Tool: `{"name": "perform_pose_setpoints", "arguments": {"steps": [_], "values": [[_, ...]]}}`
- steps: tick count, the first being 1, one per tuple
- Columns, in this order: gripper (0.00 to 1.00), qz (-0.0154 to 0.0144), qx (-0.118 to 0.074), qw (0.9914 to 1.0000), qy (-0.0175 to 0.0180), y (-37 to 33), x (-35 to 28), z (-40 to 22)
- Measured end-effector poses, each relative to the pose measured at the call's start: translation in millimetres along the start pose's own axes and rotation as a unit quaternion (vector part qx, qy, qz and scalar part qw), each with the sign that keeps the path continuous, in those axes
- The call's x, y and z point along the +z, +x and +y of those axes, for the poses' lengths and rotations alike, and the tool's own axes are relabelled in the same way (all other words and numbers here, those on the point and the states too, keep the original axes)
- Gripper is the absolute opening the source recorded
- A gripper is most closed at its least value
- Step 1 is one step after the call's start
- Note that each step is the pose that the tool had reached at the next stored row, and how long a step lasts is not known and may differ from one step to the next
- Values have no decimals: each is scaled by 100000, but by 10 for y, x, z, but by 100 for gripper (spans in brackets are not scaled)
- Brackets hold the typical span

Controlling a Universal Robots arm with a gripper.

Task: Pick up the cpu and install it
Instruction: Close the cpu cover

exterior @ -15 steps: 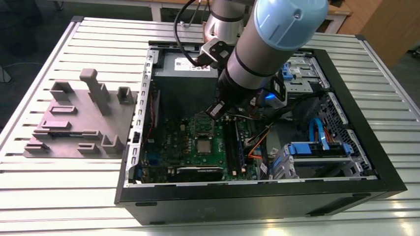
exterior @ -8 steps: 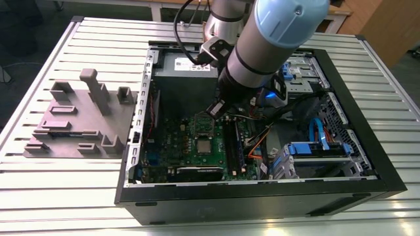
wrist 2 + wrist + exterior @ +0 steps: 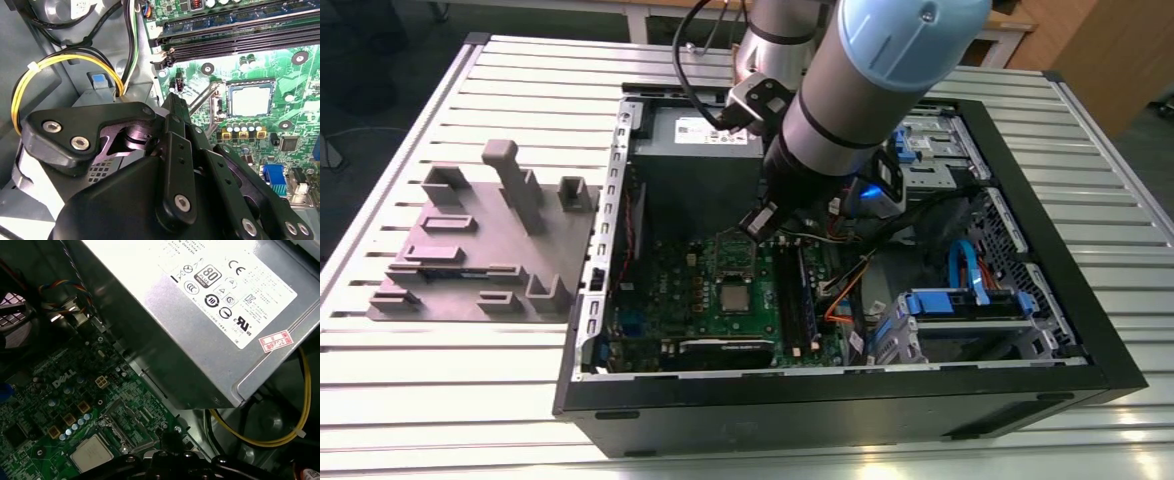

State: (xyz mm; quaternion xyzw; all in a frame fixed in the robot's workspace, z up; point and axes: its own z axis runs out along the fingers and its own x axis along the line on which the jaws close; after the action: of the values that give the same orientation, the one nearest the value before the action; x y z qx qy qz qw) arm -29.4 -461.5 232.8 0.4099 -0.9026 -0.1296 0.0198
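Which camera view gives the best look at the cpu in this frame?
The second wrist view: the cpu sits whole and brightly lit in its socket, all four edges clear. The first wrist view shows it whole too, but dimmer and at a slant. The exterior view shows it as a small square on the motherboard.

The cpu [image 3: 251,100] is a small flat square chip with a silvery metal top and a paler rim. It lies level, metal face up, seated inside the socket [image 3: 250,81] on the green board [image 3: 301,92], its 4 edges parallel to the socket's frame. Both wrist views show its top.
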Motion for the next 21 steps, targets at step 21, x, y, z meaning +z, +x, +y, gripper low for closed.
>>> {"name": "perform_pose_setpoints", "arguments": {"steps": [21], "values": [[11, 233, -325, 99999, 110, 19, -52, 42]]}}
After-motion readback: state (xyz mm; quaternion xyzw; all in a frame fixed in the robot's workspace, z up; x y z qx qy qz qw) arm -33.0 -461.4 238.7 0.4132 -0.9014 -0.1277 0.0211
